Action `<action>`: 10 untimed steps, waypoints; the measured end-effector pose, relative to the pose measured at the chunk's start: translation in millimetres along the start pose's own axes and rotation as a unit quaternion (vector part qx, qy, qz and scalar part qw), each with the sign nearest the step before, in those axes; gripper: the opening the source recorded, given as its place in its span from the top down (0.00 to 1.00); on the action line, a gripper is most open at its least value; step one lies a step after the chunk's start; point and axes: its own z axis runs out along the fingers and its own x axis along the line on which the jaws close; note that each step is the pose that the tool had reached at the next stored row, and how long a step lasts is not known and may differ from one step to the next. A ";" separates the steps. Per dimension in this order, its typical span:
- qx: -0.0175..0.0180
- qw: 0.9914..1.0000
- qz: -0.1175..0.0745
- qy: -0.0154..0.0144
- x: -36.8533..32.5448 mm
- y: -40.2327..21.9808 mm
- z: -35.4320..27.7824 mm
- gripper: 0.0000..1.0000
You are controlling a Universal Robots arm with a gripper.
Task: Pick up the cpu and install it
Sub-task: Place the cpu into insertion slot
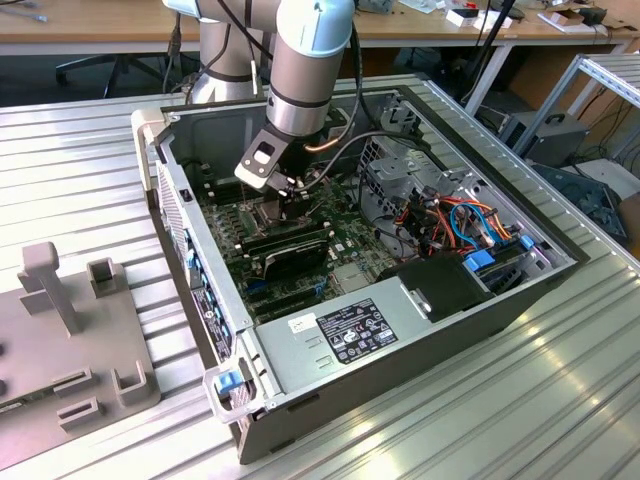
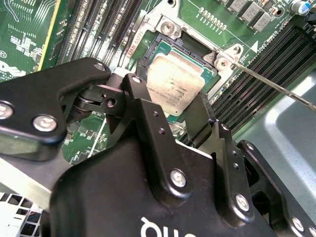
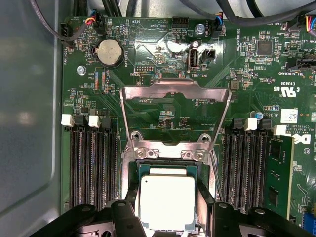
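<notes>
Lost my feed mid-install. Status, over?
Gripper shut on the cpu. Held over the open socket, seating unclear. Load frame hinged open, nothing in the way.

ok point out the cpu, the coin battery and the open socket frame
cpu (image 3: 167,200): first wrist view, middle of its silvery face
coin battery (image 3: 109,53): first wrist view, centre of the round cell
socket frame (image 3: 175,91): first wrist view, crossbar at the free end of the open frame

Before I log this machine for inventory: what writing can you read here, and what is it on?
On the white sticker of the power supply: print too small to read.
On the green motherboard: tiny white lettering, not reliably readable.
On the chip: faint marks, unreadable.
Nothing here can be quoted with confidence.
</notes>
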 end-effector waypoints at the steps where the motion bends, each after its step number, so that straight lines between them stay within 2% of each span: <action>1: 0.000 1.000 0.000 0.000 0.0 0.0 0.0 0.45; 10: 0.000 1.000 0.000 0.000 0.0 0.0 0.4 0.45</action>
